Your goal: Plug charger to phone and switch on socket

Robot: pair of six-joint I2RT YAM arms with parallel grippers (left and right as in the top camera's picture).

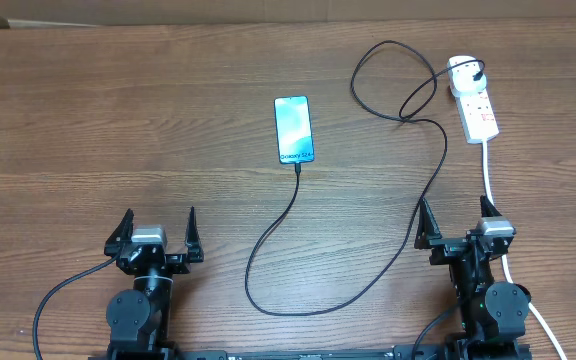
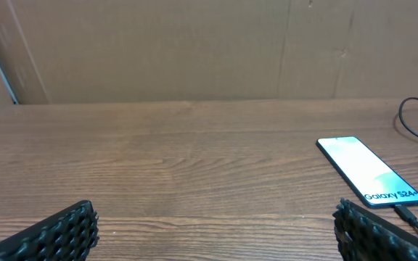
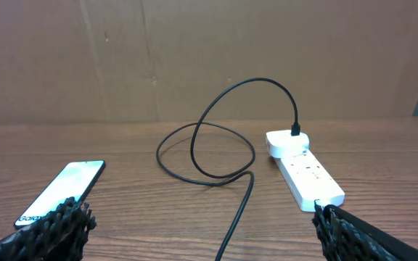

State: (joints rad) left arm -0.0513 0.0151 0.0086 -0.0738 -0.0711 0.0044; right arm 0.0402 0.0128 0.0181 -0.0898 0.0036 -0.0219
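Socket (image 1: 476, 105): well ahead of right gripper (image 1: 455, 208), lengthwise away from it; right arm nearer.
Right gripper: spread wide, empty.
Left gripper (image 1: 159, 215): spread wide, empty.

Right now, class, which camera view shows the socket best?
The right wrist view: the socket is large and close, the charger plugged into its far end. Overhead shows it whole but small. The left wrist view misses it.
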